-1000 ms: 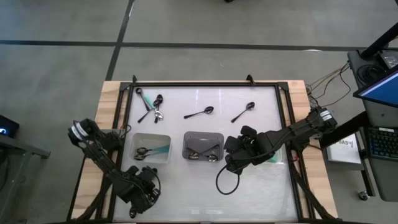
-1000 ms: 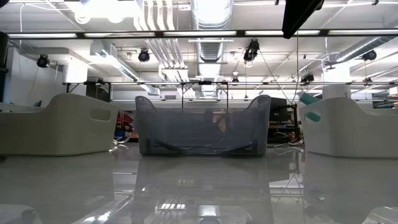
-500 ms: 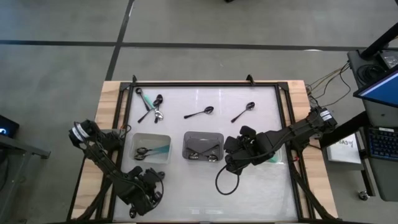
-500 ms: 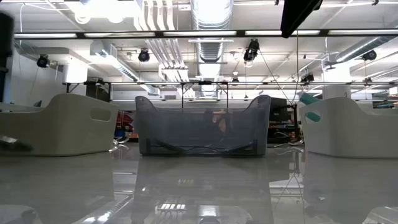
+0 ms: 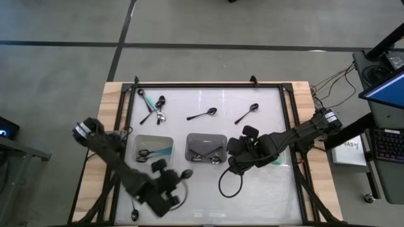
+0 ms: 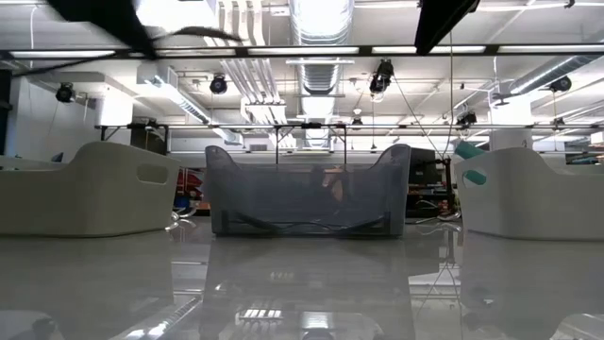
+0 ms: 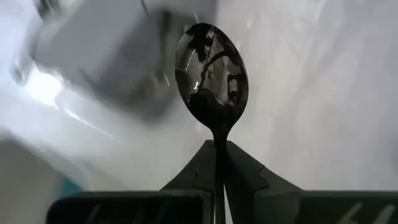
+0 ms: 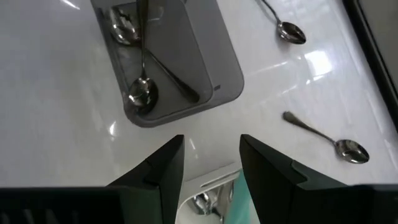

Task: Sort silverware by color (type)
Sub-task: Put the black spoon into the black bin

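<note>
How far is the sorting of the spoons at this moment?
Done: some spoons lie in the grey tray and the white tray. In hand: the left gripper holds a black spoon. Left: three loose spoons and a small pile at the table's far edge. Right gripper waits open.

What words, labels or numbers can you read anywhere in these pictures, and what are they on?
None can be read.
Paper sheet beside the table's right edge: carries dark writing, too small to read.
Keyboard at far right: its key markings are too small to read.
Trays, spoons and both arms: no lettering shows.
Low view's room behind: no sign or label can be made out.
</note>
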You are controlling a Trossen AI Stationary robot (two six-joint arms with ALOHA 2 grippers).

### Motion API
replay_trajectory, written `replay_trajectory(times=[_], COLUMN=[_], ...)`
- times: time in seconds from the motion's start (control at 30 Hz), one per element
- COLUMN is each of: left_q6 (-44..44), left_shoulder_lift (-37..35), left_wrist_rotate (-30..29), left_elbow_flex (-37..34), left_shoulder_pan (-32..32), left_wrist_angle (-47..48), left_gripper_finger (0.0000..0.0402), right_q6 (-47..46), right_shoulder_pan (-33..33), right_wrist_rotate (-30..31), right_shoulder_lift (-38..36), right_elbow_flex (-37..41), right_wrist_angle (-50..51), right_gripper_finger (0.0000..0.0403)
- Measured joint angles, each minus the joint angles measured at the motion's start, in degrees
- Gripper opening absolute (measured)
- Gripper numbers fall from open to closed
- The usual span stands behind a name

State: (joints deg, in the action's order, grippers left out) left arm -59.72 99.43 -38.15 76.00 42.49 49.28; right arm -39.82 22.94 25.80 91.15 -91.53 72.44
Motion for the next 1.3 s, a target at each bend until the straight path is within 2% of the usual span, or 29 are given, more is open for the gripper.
replay_trajectory(times=[0.23,0.4,0.5,0.6,0.93,1.3], left_q6=[22.8,39.8,45.2,49.8,47.5,48.8], left_shoulder_lift=[0.0,0.0,0.9,2.2,6.1,7.0], left_wrist_rotate=[-0.9,2.5,6.1,6.2,7.7,8.1], left_elbow_flex=[4.2,2.4,1.0,0.0,-2.5,-1.7], left_shoulder_pan=[-13.9,-21.2,-23.9,-25.6,-28.0,-28.0], left_wrist_angle=[-4.4,-19.0,-25.8,-28.2,-29.0,-28.5], left_gripper_finger=[0.0001,0.0,0.0,0.0,0.0004,0.0061], right_q6=[0.1,0.3,0.4,0.5,0.8,0.8], right_shoulder_pan=[-0.1,-0.1,-0.1,-0.1,-0.1,-0.1], right_wrist_rotate=[0.3,0.3,0.3,0.3,0.3,0.3], right_shoulder_lift=[0.0,0.0,0.0,0.0,0.0,0.0], right_elbow_flex=[0.0,0.0,0.0,0.0,0.0,0.0], right_wrist_angle=[-0.3,-0.4,-0.3,-0.4,-0.8,-0.8], right_gripper_finger=[0.0148,0.0148,0.0148,0.0148,0.0148,0.0148])
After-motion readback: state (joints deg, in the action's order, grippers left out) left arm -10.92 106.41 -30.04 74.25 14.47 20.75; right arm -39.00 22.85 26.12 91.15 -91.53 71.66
